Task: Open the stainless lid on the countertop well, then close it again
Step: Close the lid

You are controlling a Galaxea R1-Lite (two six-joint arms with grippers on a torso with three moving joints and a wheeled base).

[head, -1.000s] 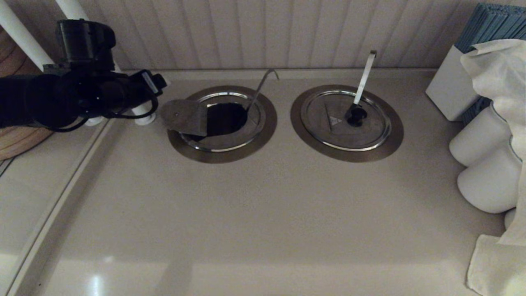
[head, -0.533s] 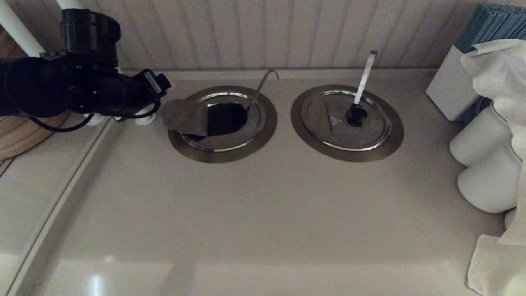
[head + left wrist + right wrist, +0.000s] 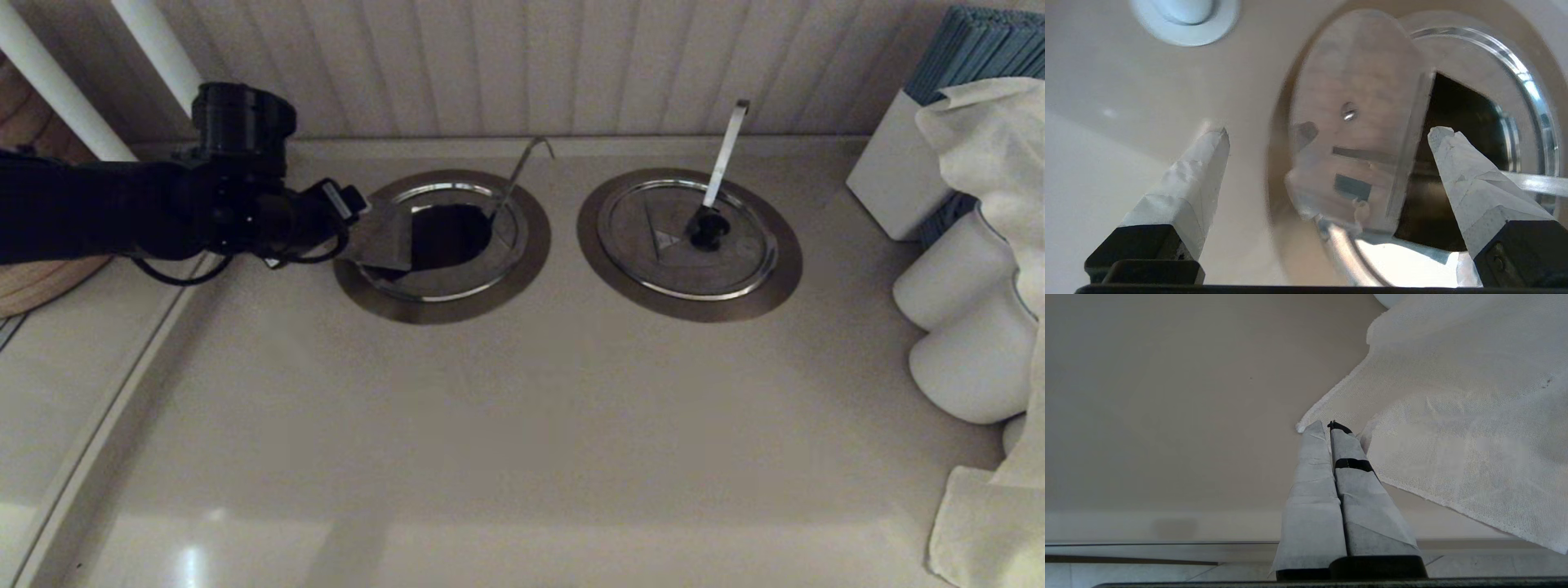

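Observation:
The left countertop well [image 3: 457, 306] stands open, its dark hole [image 3: 445, 237] showing. The raised flap of its stainless lid [image 3: 380, 237] is tilted back toward the left, and the left wrist view shows the flap's underside [image 3: 1355, 122]. A thin hooked ladle handle [image 3: 518, 175] rises from the well's far side. My left gripper [image 3: 353, 214] is open at the flap's left edge. In the left wrist view my left gripper [image 3: 1329, 131] has one fingertip on each side of the flap and holds nothing. My right gripper [image 3: 1327, 425] is shut and empty, low over the counter beside a white cloth [image 3: 1453, 416].
The right well has its lid [image 3: 653, 261] shut flat, with a black knob [image 3: 707, 231] and a ladle handle [image 3: 725, 155]. A white box [image 3: 894, 175], white rolls [image 3: 955, 278] and draped cloth [image 3: 988, 163] crowd the right edge. White posts [image 3: 163, 57] and a wooden board [image 3: 33, 286] are at the left.
My left arm has swung right and lower, bringing the open gripper up to the raised lid flap. The flap and both wells have not moved.

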